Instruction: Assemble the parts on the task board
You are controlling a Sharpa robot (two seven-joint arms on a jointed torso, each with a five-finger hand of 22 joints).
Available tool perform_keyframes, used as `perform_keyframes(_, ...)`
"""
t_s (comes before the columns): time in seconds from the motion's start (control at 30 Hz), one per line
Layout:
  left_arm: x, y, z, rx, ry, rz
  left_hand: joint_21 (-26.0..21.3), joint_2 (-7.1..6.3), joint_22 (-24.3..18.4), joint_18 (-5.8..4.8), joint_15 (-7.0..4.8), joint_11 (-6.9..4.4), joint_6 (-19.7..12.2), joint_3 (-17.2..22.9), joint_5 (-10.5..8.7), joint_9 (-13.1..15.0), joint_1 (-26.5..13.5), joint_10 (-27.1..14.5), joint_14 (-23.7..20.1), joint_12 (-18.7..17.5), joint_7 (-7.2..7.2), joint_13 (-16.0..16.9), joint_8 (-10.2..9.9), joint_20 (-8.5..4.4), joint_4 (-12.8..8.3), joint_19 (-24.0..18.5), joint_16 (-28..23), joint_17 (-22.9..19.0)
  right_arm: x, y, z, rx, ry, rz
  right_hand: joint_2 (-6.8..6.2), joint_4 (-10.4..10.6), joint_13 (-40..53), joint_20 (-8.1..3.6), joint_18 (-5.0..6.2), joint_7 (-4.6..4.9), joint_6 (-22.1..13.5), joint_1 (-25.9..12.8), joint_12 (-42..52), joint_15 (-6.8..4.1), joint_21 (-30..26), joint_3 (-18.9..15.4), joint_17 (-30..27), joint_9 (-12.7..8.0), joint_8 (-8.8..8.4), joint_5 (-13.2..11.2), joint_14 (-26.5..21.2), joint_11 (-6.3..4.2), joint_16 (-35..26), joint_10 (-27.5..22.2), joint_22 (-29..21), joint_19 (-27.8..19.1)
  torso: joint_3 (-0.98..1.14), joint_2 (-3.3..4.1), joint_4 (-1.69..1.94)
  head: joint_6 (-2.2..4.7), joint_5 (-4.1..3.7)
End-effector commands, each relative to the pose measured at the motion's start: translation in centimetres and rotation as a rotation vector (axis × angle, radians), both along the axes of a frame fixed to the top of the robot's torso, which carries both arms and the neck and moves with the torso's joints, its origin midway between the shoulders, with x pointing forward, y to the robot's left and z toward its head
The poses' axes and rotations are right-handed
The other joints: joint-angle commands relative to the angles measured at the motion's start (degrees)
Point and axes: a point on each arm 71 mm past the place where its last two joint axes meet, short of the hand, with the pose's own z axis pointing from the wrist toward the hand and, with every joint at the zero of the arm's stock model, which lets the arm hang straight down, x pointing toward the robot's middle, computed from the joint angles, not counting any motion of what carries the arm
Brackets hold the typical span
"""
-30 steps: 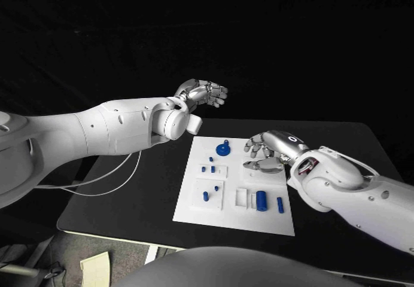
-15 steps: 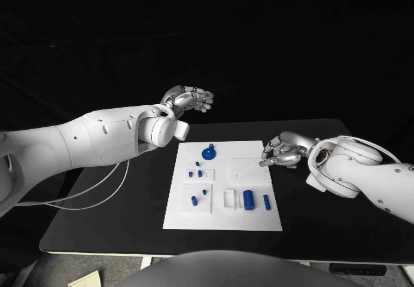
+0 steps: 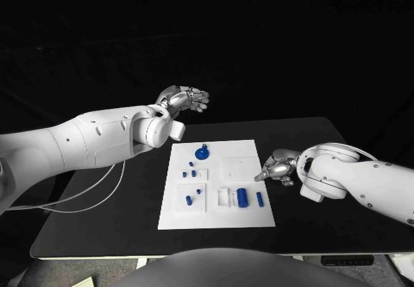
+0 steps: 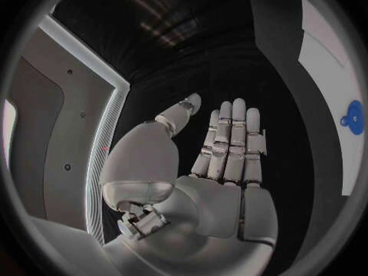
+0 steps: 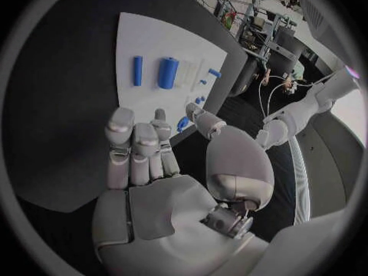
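The white task board (image 3: pixel 216 216) lies in the middle of the black table. On it are a blue round knob (image 3: pixel 201 153), small blue pegs (image 3: pixel 189 173), a thick blue cylinder (image 3: pixel 242 198) and a thin blue rod (image 3: pixel 259 199). My right hand (image 3: pixel 276 169) hovers low at the board's right edge, fingers loosely bent, holding nothing. From its wrist I see the hand (image 5: pixel 146 147) empty, with the cylinder (image 5: pixel 168 72) and rod (image 5: pixel 137 70) beyond it. My left hand (image 3: pixel 183 98) is raised past the board's far left corner. Its wrist view shows the hand (image 4: pixel 222 147) flat and empty, the knob (image 4: pixel 353 115) off to one side.
Bare black table (image 3: pixel 103 203) lies on both sides of the board. My bulky left forearm (image 3: pixel 103 140) reaches across above the table's left side. White raised blocks (image 3: pixel 241 166) stand on the board.
The camera has shifted. My right hand has drawn back from over the board's upper right part to its right edge. My left hand stays raised.
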Motion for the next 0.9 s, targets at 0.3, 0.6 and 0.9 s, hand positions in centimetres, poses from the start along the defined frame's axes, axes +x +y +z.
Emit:
perform_keyframes(0.3,0.0,-0.9,-0.3,-0.02,0.007,-0.02,-0.22,0.31,0.11,0.87,-0.08,-0.05,-0.49,-0.22,0.24,-0.09,-0.34,-0.18,0.37,0.31,0.04,-0.13,0.2,0.22,0.17,0.12,-0.31,0.15,-0.6,1.9,-2.2,-0.062,0.09,0.027,-1.01,1.44,0.76,-0.48,5.21,0.65,0.81,-2.7,0.03,-0.08,0.91,0.75,0.7,0.83,-0.01,-0.43,-0.44,-0.17,0.13,-0.38,1.22,-0.41,-0.83,-1.04,-0.64,-0.63,0.11)
perform_keyframes(0.6,-0.1,-1.2,-0.4,-0.023,0.011,-0.026,-0.23,0.32,0.12,0.87,-0.08,-0.05,-0.51,-0.25,0.24,-0.12,-0.37,-0.19,0.36,0.31,0.05,-0.15,0.21,0.22,0.18,0.11,-0.37,0.2,-0.3,2.9,-3.8,-0.099,0.106,0.043,-1.43,1.86,1.0,-0.52,5.21,0.7,0.59,-3.4,-0.02,-0.03,1.15,0.97,0.92,1.09,-0.18,-0.48,-0.41,-0.12,0.1,-0.39,1.2,-0.49,-1.21,-1.46,-0.54,-0.63,0.68)
perform_keyframes(0.9,-0.1,-1.2,-0.4,-0.022,0.012,-0.026,-0.25,0.31,0.13,0.86,-0.07,-0.04,-0.52,-0.28,0.23,-0.14,-0.41,-0.19,0.36,0.31,0.05,-0.17,0.22,0.23,0.18,0.11,-0.42,0.24,-0.6,3.4,-5.2,-0.118,0.117,0.058,-2.29,3.05,1.34,-0.57,5.21,0.77,0.31,-5.1,-0.17,0.04,1.42,0.92,1.23,1.54,-0.36,-0.51,-0.43,-0.05,-0.01,-0.55,1.14,-0.66,-1.27,-1.22,-0.41,-0.63,1.31)
